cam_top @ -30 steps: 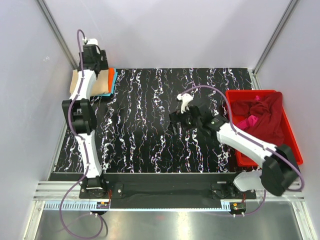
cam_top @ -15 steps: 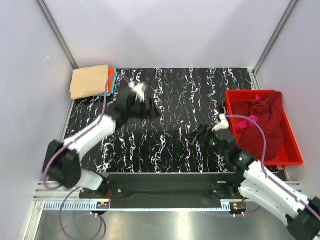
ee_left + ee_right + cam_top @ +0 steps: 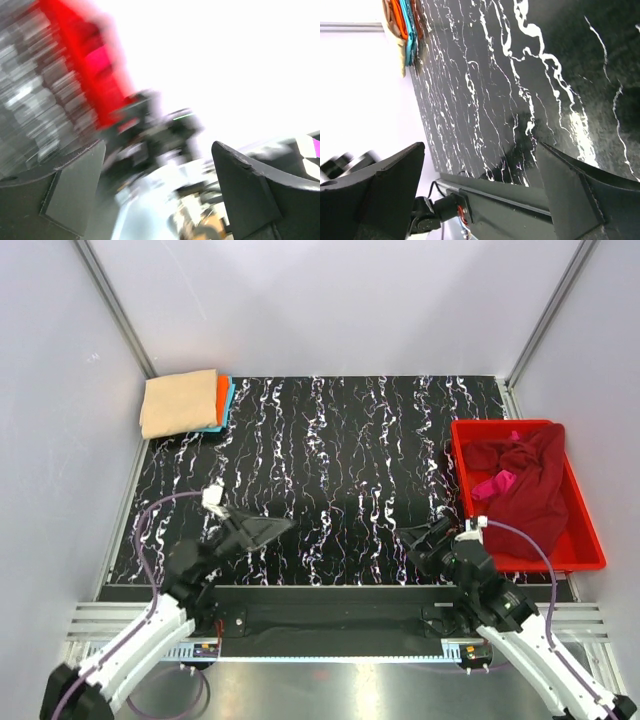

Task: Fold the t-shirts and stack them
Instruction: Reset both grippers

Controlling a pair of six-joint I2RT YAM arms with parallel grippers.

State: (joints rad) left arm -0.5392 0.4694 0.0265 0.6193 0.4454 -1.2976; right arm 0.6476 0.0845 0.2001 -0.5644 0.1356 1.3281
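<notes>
We see both arms low by the near edge of the black table with white streaks (image 3: 330,440). The left claw (image 3: 262,529) is spread wide and holds nothing. Its own camera is blurry, but no cloth shows between its fingers. The right claw (image 3: 425,540) is spread wide too, and we see only bare table between its fingers.

In the far left corner lies a neat pile. A folded tan cloth t-shirt (image 3: 180,402) is on top, with an orange t-shirt (image 3: 223,395) and a light blue t-shirt (image 3: 231,398) peeking out under it.

By the right edge sits a red plastic bin (image 3: 500,425). A crumpled maroon t-shirt (image 3: 525,490) fills most of it, and a small pink t-shirt (image 3: 495,483) lies on top of the maroon one.

We think these two shirts are the ones not yet folded. The bin lies to the right of the right claw and a little farther from the near edge. The maroon shirt stretches from the far end of the bin to the near end. The right arm is much nearer, so we think it should reach in first.
</notes>
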